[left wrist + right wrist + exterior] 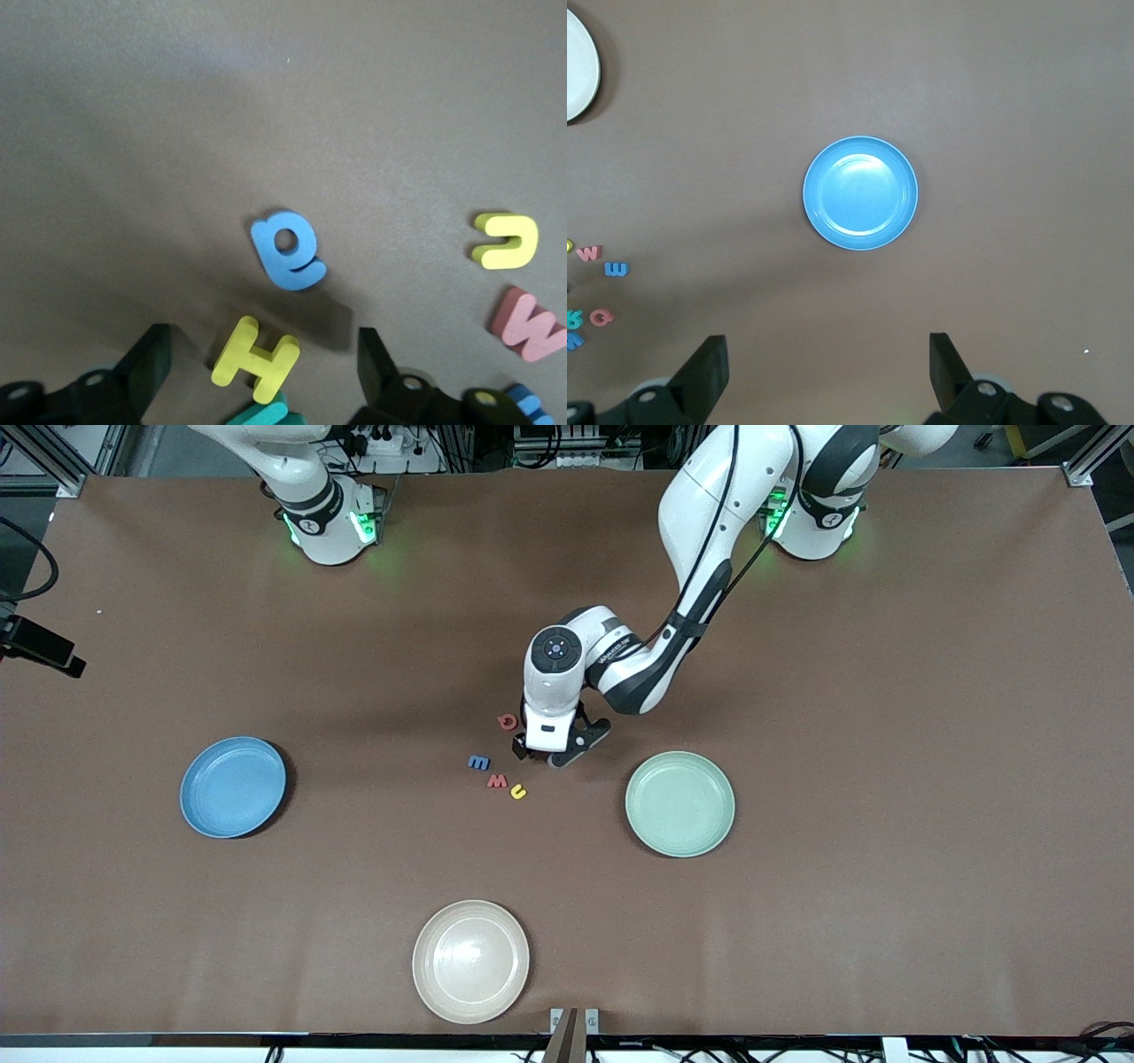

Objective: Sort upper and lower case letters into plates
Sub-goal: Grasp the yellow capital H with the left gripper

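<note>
Down low over the counter (pixel 797 921), in the middle of a bunch of little letters: the left hand (pixel 539 758). Fingers (pixel 149 365) wide apart, holding nothing.

Right between those fingers, flat on the counter: a yellow H (pixel 255 359). Touching the H, still nearer the hand: a teal letter (pixel 261 414), mostly hidden. Just past the fingertips: a blue a (pixel 288 251). Just beside the hand: a red Q (pixel 507 721), a blue m (pixel 478 762), a red w (pixel 497 781) and a yellow u (pixel 518 792), the w and u almost touching.

Near this hand, toward the left arm's end: the green plate (pixel 679 803), nothing in it. Well apart from this hand, toward the right arm's end: the blue plate (pixel 233 786), nothing in it too. Also well apart from it, close to the front camera: a cream plate (pixel 470 961).

Waiting high up over the blue plate: the right hand (pixel 828 350), fingers wide, holding nothing.
</note>
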{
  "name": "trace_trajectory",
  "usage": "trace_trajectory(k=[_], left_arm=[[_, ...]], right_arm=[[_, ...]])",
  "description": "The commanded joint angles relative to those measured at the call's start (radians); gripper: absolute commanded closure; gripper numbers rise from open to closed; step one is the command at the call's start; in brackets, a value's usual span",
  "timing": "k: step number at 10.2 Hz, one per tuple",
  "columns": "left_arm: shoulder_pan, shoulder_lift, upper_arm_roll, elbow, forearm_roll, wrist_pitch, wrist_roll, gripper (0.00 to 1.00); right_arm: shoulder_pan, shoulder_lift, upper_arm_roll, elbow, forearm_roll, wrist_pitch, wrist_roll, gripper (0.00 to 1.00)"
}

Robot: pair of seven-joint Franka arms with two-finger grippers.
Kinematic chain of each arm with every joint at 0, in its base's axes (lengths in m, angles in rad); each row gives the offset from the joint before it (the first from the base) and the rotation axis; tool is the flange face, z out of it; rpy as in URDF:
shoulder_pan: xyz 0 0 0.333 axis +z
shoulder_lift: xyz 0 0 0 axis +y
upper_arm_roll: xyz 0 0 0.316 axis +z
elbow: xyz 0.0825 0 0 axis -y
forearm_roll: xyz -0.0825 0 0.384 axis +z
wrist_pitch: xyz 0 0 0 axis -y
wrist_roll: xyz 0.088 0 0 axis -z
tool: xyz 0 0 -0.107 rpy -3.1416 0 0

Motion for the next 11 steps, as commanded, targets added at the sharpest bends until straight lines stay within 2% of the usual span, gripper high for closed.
trace_trajectory(k=[1, 3, 5, 6, 9, 11], left_arm=[[-0.017, 0.022, 0.011, 0.031, 0.027, 0.004, -0.012, 0.21], [-0.022, 0.024, 0.011, 0.03, 0.027, 0.001, -0.012, 0.32], [-0.022, 0.024, 0.011, 0.028, 0.027, -0.004, -0.012, 0.38], [-0.023, 0.027, 0.013, 0.028, 0.028, -0.004, -0.012, 0.46], [-0.023, 0.029, 0.011, 0.028, 0.03, -0.005, -0.012, 0.59], [-0.023, 0.029, 0.011, 0.028, 0.028, -0.007, 0.005, 0.73]], right_arm=[[-0.003, 0.008, 0.0, 0.004, 0.009, 0.003, -0.013, 0.0], [0.006, 0.019, 0.0, 0.003, 0.009, 0.003, -0.026, 0.0], [0.042, 0.037, 0.001, 0.004, 0.005, 0.02, -0.024, 0.0], [0.049, 0.049, 0.001, 0.004, 0.004, 0.042, -0.024, 0.0], [0.077, 0.066, 0.001, 0.004, 0.0, 0.071, -0.02, 0.0], [0.094, 0.094, 0.001, 0.004, 0.001, 0.086, -0.016, 0.0]])
